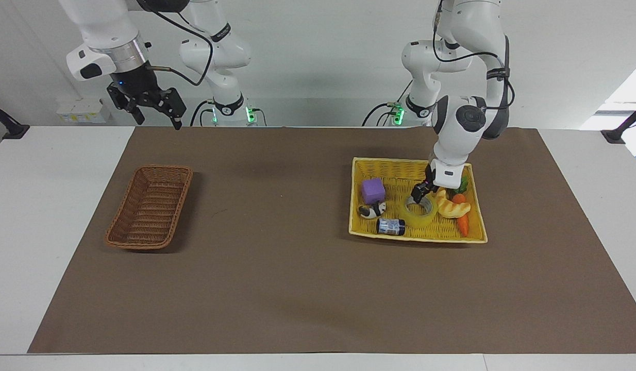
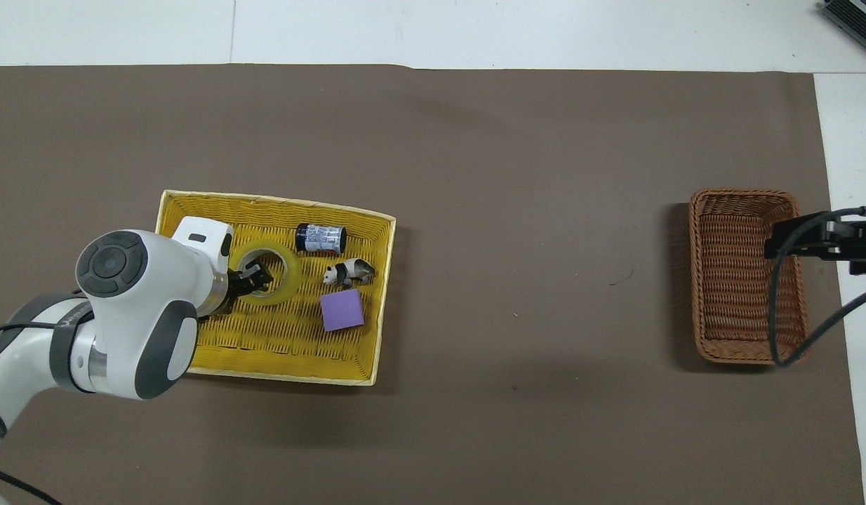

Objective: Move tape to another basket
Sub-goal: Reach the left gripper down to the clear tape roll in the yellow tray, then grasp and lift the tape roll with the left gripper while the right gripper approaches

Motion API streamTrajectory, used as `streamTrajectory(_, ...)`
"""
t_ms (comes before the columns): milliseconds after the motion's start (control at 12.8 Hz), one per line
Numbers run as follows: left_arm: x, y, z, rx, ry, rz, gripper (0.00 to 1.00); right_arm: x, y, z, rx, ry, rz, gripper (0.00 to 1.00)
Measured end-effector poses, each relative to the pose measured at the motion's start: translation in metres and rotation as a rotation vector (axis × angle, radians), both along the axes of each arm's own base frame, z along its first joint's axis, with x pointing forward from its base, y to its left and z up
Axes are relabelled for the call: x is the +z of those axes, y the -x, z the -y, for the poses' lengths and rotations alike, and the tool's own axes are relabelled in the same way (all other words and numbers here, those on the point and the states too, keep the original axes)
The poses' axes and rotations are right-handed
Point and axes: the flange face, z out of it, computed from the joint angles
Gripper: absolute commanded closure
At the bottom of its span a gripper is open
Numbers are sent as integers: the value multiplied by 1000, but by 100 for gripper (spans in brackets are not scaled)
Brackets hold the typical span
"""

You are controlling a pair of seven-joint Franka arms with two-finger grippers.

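Reaching down into the yellow basket [image 1: 369,166], my left gripper [image 1: 420,198] sits at the tape [image 1: 420,212], at the part of the roll's rim toward the left arm's end. In the overhead view the fingertips [image 2: 259,282] straddle the ring's wall, one side in the core opening, but I cannot tell whether they have clamped on it or merely bracket it. The tape lies flat on the basket floor, near the middle.

Contents around it, all within the yellow basket: a purple cube [image 1: 373,190] and a panda figure [image 1: 372,209] toward the right arm's end; a small dark bottle [image 1: 390,226] lying on its side, farther from the robots than the tape; a croissant [image 1: 452,205] just beside the tape toward the left arm's end, with a carrot [image 1: 462,220] next to that.

My right gripper [image 1: 154,114] waits raised, fingers spread and holding nothing, above the mat's edge toward the right arm's end. The brown wicker basket [image 1: 149,207] stands on the brown mat [image 1: 277,268] well apart from the yellow one, at the right arm's end, with nothing in it.
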Motion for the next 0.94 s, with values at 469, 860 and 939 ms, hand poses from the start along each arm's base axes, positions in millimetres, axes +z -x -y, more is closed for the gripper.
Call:
streamTrajectory(469,4,-9,2,-5,6,15,100,3,-2,-2,3,-2,24,0)
streamTrajectory(860,80,-50,-4,-85,8,-12,100,1,-3,-8,3,-65,31,0)
streamTrajectory(939,99,-58,-7,-97,10,-8,100,-1,-5,-11,4,-89,42,0)
